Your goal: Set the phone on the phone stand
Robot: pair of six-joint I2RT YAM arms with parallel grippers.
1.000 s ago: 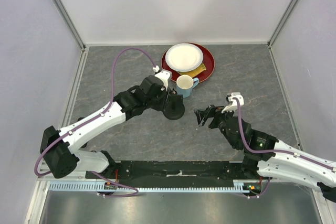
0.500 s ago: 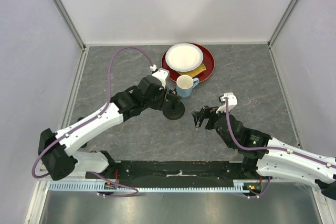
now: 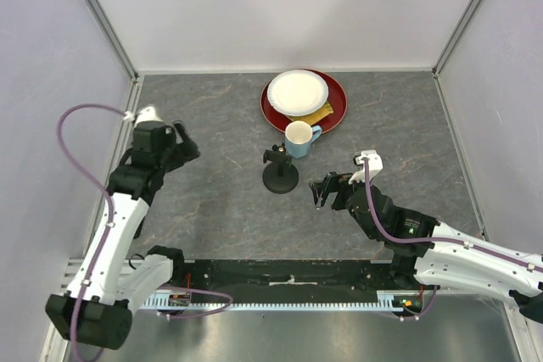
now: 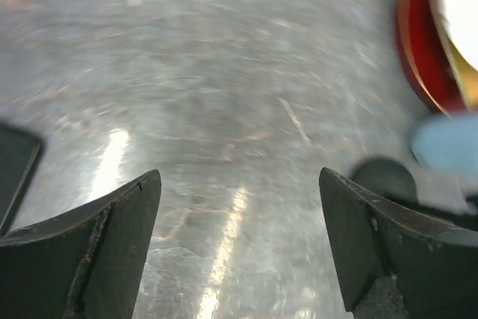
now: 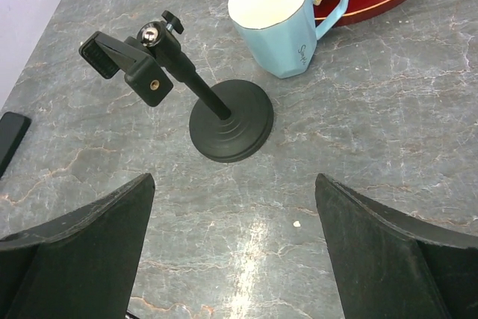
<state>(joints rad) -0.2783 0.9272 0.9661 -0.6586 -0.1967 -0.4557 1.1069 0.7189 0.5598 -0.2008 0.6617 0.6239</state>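
The phone (image 5: 9,138) lies flat on the bench (image 5: 358,110), at 9 o'clock from the phone stand (image 5: 230,132), well apart. The left gripper (image 4: 239,177) and right gripper (image 5: 233,184) are wide open, holding nothing. The phone looks thin, stiff and slippery, so pinch its long edges.

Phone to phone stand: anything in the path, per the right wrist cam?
Nothing visible. In the right wrist view only bare table lies between the phone, cut off at the left edge, and the phone stand. The blue mug sits on the stand's other side, out of the path.
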